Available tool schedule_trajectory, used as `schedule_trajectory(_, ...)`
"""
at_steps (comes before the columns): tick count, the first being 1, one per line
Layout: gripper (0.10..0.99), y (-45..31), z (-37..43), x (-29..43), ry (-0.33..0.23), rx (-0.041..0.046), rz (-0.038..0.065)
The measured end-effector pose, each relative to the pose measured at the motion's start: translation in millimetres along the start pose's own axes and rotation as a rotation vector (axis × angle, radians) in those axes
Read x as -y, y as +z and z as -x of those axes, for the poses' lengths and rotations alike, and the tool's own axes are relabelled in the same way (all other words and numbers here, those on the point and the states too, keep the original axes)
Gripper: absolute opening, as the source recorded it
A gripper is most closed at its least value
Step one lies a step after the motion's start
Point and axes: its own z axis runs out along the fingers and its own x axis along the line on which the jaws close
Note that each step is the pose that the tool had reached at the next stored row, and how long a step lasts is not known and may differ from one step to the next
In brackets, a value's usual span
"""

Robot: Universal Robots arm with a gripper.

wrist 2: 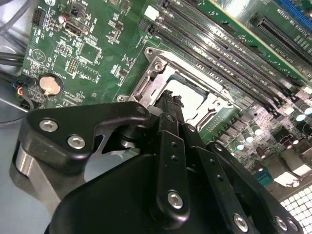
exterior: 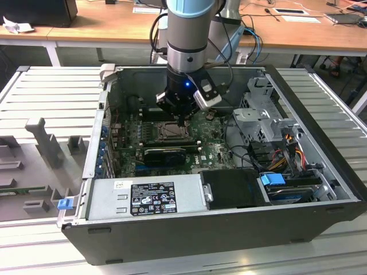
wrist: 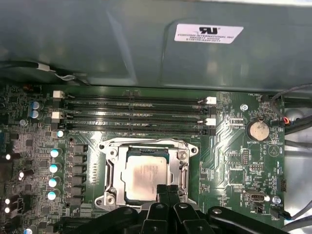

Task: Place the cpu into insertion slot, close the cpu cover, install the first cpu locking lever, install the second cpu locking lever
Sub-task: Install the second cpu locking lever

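The cpu (wrist: 145,175) lies flat in the insertion slot (exterior: 170,132) on the green motherboard, dull silver top up. The cpu cover (wrist: 111,168) is down as a silver frame around it, and the chip (wrist 2: 191,99) shows through the cut-out of that frame (wrist 2: 156,68). Thin metal levers run along the frame's sides; I cannot tell whether they are latched. My gripper (wrist: 168,189) is shut with nothing between its fingers. Its black tips (wrist 2: 170,101) sit right at one edge of the chip. In the exterior view the gripper (exterior: 182,119) hangs straight down over the socket inside the open case.
Long black memory slots (wrist: 136,117) run beside the socket, below the case wall (wrist: 146,48). A coin battery (wrist: 257,130) sits on the board. The power supply (exterior: 143,197), a black card (exterior: 166,154), the drive cage (exterior: 264,114) and loose cables (exterior: 275,154) crowd the case.
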Motion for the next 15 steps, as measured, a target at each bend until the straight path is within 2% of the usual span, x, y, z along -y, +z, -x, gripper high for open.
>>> schedule_trajectory(10,0.106,-0.7,-0.4,10.5,0.0,0.0,0.0)
schedule_trajectory(15,0.106,-1.0,-0.5,13.4,0.0,0.0,0.0)
